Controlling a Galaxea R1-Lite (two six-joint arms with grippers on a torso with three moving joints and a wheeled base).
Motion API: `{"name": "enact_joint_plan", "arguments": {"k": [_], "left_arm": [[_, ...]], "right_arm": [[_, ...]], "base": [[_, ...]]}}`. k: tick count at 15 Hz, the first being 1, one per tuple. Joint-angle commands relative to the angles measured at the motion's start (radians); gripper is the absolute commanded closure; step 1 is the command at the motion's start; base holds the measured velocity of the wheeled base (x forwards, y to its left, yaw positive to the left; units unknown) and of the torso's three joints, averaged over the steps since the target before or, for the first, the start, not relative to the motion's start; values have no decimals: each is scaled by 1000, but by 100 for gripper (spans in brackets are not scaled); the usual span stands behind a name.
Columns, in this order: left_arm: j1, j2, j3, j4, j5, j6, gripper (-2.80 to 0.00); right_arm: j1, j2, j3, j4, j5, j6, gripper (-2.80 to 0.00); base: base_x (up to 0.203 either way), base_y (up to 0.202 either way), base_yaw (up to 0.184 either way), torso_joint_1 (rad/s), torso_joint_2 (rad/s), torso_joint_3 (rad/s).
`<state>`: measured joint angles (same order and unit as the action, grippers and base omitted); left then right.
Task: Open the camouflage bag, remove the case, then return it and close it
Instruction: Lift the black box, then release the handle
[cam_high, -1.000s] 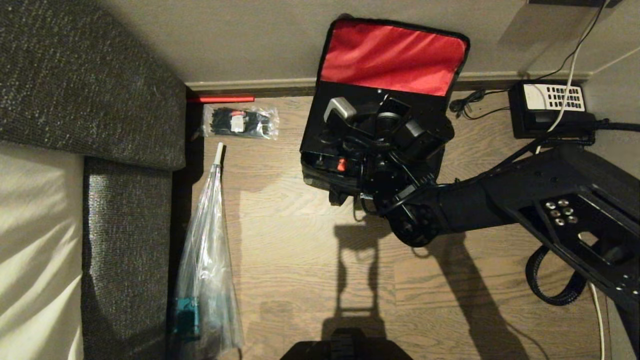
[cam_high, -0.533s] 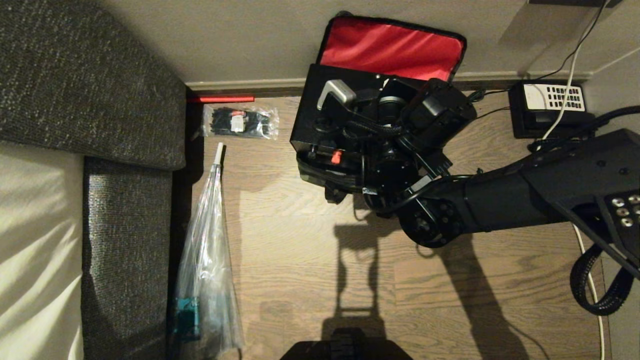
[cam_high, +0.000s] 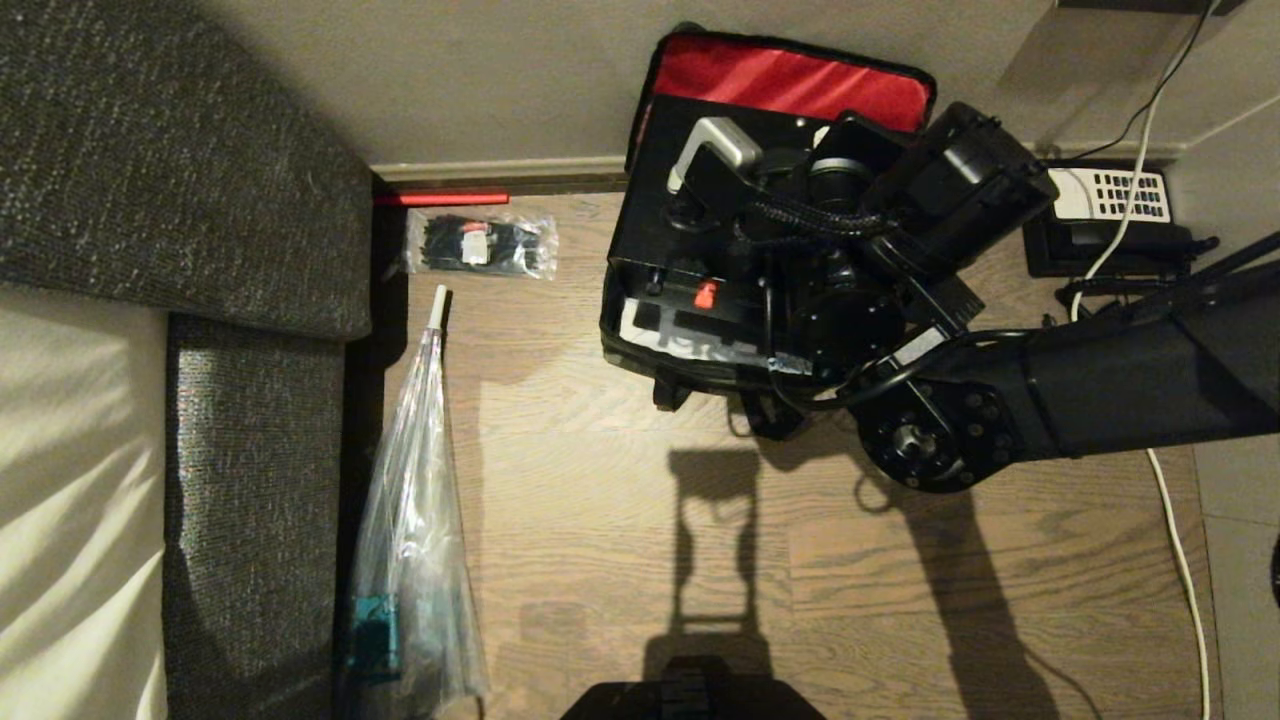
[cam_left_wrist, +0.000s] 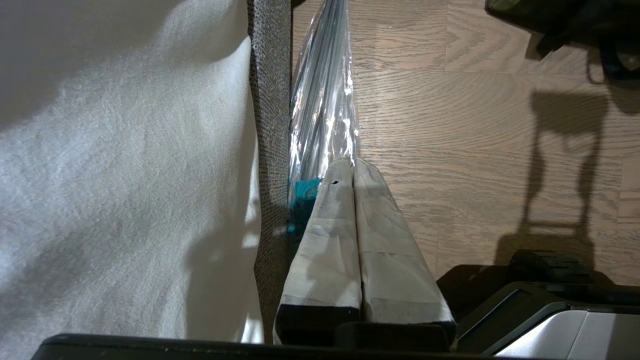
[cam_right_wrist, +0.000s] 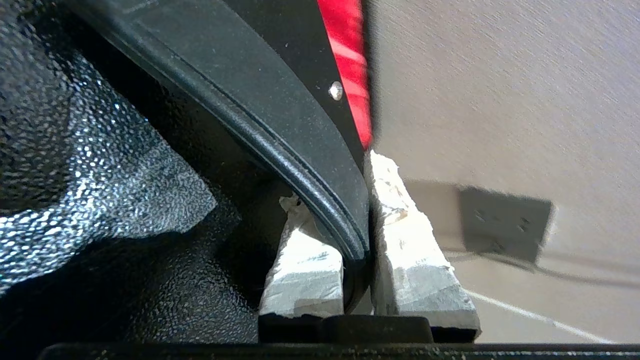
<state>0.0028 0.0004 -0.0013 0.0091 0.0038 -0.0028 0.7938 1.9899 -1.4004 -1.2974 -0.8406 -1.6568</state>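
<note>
Case (cam_high: 690, 300) held above the open camouflage bag (cam_high: 790, 75) at the far wall; right gripper (cam_right_wrist: 357, 235) pinching its black edge.
Right arm hides most of the case top and the bag's inside; only the grey handle, red knob (cam_high: 705, 295), pale strips and red lining show; left gripper (cam_left_wrist: 354, 172) pressed together, near the sofa (cam_left_wrist: 272, 100).

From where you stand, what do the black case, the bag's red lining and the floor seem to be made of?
Case: probably rigid metal or hard plastic; flat faces, a pebbled sheen close up. Lining: likely thin woven synthetic; smooth, faintly glossy, lightly wrinkled. Floor: wood or wood-look laminate; plank seams and grain.
</note>
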Motion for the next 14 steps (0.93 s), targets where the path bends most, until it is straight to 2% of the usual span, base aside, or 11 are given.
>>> {"name": "enact_joint_plan", "arguments": {"k": [1, 7, 14], "left_arm": [[0, 0, 0, 0, 1, 0, 0], [0, 0, 0, 0, 1, 0, 0], [0, 0, 0, 0, 1, -2, 0]], "right_arm": [[0, -57, 40, -8, -7, -9, 0], [-44, -155, 181, -32, -12, -4, 0], [-212, -252, 324, -64, -12, 39, 0]], "base": [[0, 0, 0, 0, 0, 0], [0, 0, 0, 0, 0, 0], [0, 0, 0, 0, 0, 0]]}}
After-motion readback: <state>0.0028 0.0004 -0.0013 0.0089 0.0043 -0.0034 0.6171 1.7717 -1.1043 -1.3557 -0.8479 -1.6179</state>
